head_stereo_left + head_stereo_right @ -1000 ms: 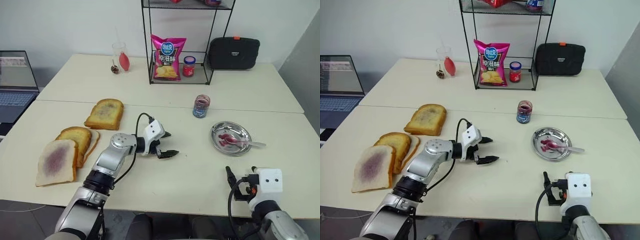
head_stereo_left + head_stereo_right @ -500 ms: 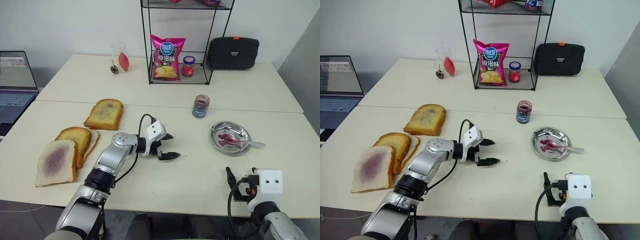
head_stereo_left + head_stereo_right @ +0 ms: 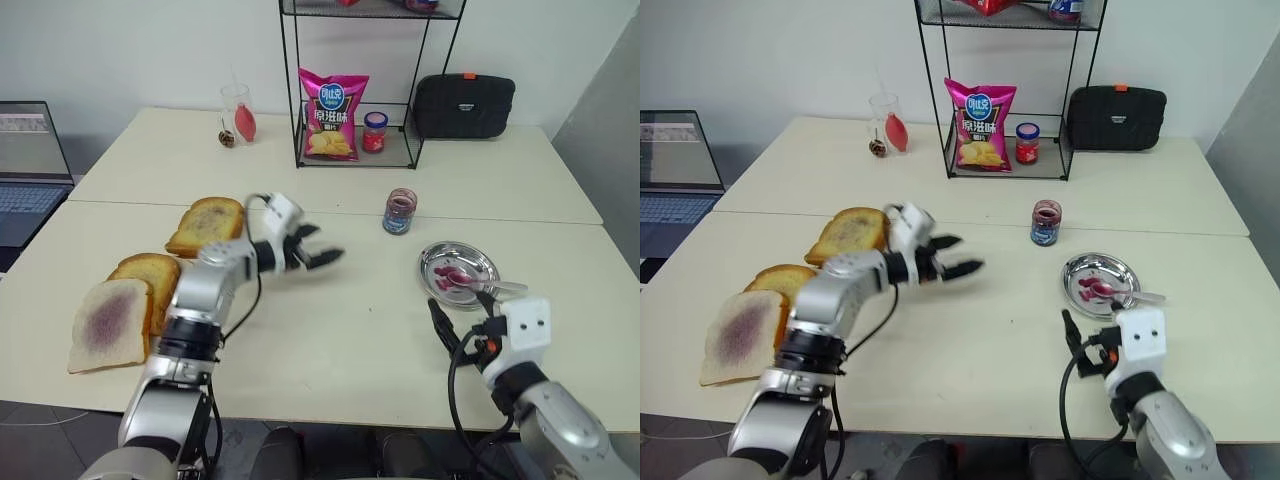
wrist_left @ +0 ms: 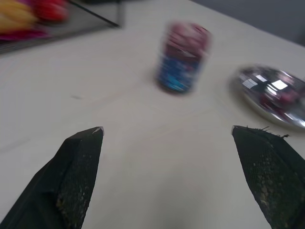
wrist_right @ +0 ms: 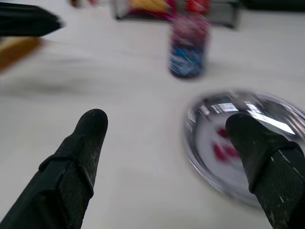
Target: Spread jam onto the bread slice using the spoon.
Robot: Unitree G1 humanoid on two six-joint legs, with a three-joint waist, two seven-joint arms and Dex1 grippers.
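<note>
A two-armed robot stands at a pale table [image 3: 330, 340], both hands raised above the surface and holding nothing. The left gripper [image 3: 322, 252] hangs over the middle of the table with its black fingers spread wide, pointing toward the small glass jar of jam [image 3: 399, 211] that stands beyond the steel plate [image 3: 459, 268]. The right gripper [image 3: 452, 320], fingers likewise apart, hovers at the near rim of that plate — where the spoon [image 3: 482, 285] lies, its purple-stained bowl among red smears and its handle reaching past the plate's right edge.

The bread slice [image 3: 107, 325], pale with a purple smear at its centre, rests at the table's near left edge, overlapping one toasted slice, with another pale slice behind that; another toasted slice [image 3: 208, 225] lies farther back, just behind the left arm.

At the back — a wire rack [image 3: 360, 80] holding a pink crisp packet [image 3: 333, 112] and a blue-lidded jar [image 3: 375, 131], a black case [image 3: 464, 105] beside it, a glass [image 3: 238, 115] to the left, and a laptop [image 3: 30, 165] off the table's left end.
</note>
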